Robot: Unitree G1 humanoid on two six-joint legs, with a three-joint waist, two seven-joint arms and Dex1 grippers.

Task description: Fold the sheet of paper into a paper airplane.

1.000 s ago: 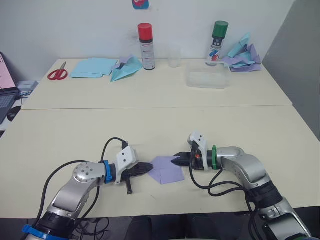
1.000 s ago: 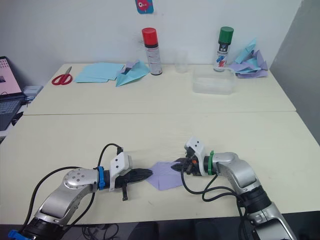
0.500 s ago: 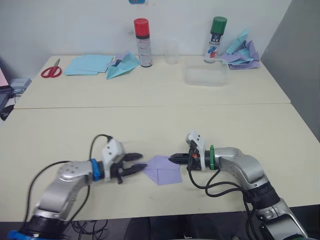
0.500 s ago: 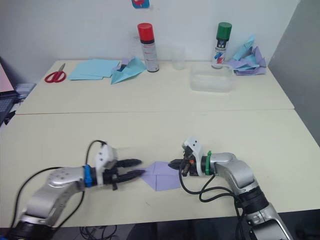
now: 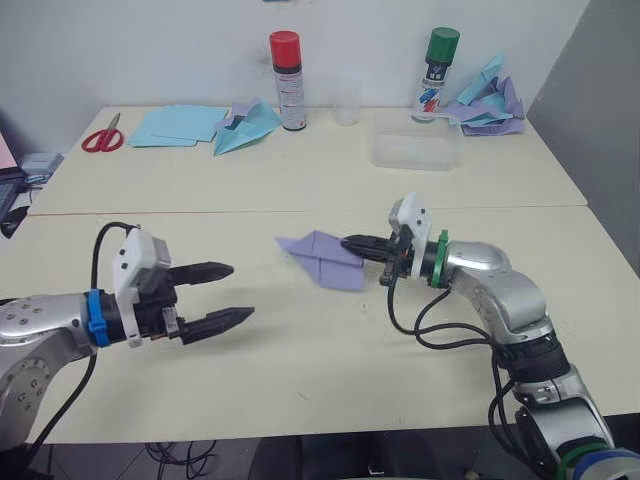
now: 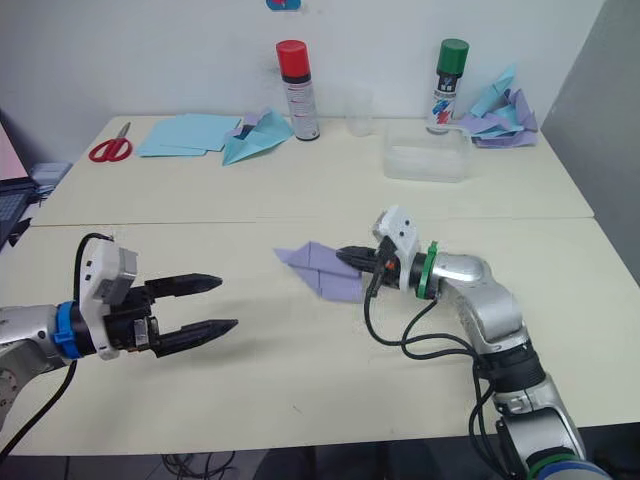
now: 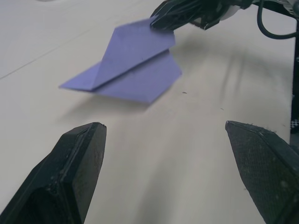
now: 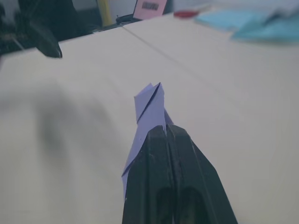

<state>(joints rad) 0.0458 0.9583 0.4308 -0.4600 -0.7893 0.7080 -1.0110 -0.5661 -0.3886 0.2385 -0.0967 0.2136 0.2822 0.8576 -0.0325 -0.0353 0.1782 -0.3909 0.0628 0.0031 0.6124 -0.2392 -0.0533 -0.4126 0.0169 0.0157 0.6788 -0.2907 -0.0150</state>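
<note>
Folding looks unfinished: right pincer pinches the lavender pointed paper airplane aloft; left pincer gapes empty.

Bare table between left end effector, paper airplane.

No lettering on the spray cans or anything else can be read.

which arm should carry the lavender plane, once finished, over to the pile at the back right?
Probably the right. The right gripper is already shut on the paper airplane, and the pile lies on its side. The left gripper is open and apart from it.
</note>
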